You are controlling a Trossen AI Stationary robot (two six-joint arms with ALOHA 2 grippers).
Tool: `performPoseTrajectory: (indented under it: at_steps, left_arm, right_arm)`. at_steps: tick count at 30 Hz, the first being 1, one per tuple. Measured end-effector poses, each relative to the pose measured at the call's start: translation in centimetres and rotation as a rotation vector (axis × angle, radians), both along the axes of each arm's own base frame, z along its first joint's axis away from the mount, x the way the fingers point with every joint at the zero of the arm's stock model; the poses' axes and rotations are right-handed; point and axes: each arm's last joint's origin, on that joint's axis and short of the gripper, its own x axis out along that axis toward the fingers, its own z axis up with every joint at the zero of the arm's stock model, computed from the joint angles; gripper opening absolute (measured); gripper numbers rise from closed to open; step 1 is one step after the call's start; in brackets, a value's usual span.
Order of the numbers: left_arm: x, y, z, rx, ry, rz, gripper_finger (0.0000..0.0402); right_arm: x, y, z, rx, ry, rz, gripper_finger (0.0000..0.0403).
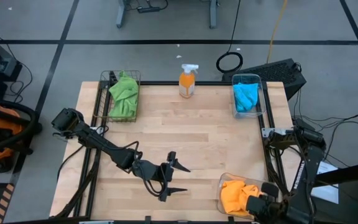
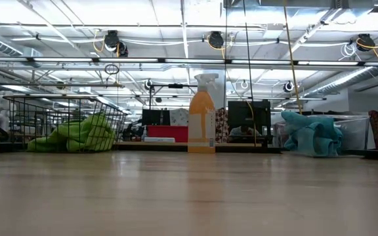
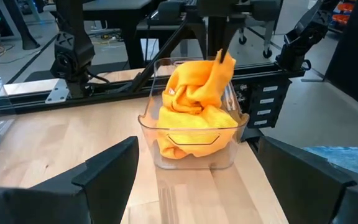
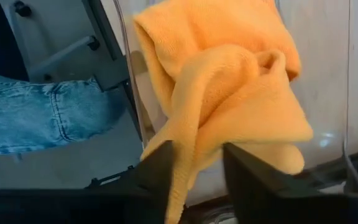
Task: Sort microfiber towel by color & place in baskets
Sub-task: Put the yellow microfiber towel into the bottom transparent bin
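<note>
Two orange cloths (image 1: 236, 194) lie bunched in a clear plastic basket (image 1: 221, 183) at the table's near right corner; they also show in the left wrist view (image 3: 194, 106). My right gripper (image 1: 260, 200) is over this basket, closing on the upper orange cloth (image 4: 229, 93). My left gripper (image 1: 185, 179) is open and empty above the table's near middle, pointing at that basket (image 3: 191, 149). Green cloths (image 1: 124, 93) lie in the black wire basket (image 1: 104, 79) at the far left. Blue cloths (image 1: 246, 96) lie in a clear basket (image 1: 261, 93) at the far right. My right gripper has a raised fold of the upper orange cloth (image 4: 185, 168) between its two fingers, not yet pinched, coming from above. That fold stands up as a peak (image 3: 225, 62) above the basket's rim. The rest of the cloth lies slack on the other orange cloth in the basket.
An orange spray bottle (image 1: 188, 81) with a white trigger stands at the far middle, also seen in the low view (image 2: 202, 121). A person's leg in blue jeans (image 4: 42, 118) is beside the table's near right corner. Bare wood lies across the table's middle.
</note>
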Motion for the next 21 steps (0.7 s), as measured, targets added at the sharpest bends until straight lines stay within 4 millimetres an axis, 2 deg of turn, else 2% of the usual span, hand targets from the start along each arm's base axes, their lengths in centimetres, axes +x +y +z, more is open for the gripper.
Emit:
performPoseTrajectory:
  at_steps: [5, 9, 16, 21]
  left_arm:
    - [0.0, 0.0, 0.0, -0.002, 0.000, 0.000, 0.0336]
    - [0.0, 0.0, 0.0, -0.013, 0.004, 0.002, 0.0336]
    - [-0.1, -0.1, 0.0, -0.021, 0.006, 0.003, 0.0336]
    - [-0.1, -0.1, 0.0, 0.005, 0.000, -0.004, 0.0336]
  right_arm:
    - [-0.8, 0.2, -0.8, -0.014, 0.010, -0.057, 0.0015]
    - [-1.0, 0.2, -2.3, -0.035, -0.029, -0.092, 0.0014]
    - [-1.1, -0.4, -6.9, -0.039, 0.008, -0.106, 0.0003]
    - [-1.5, -1.3, -8.7, -0.085, 0.029, -0.137, 0.0001]
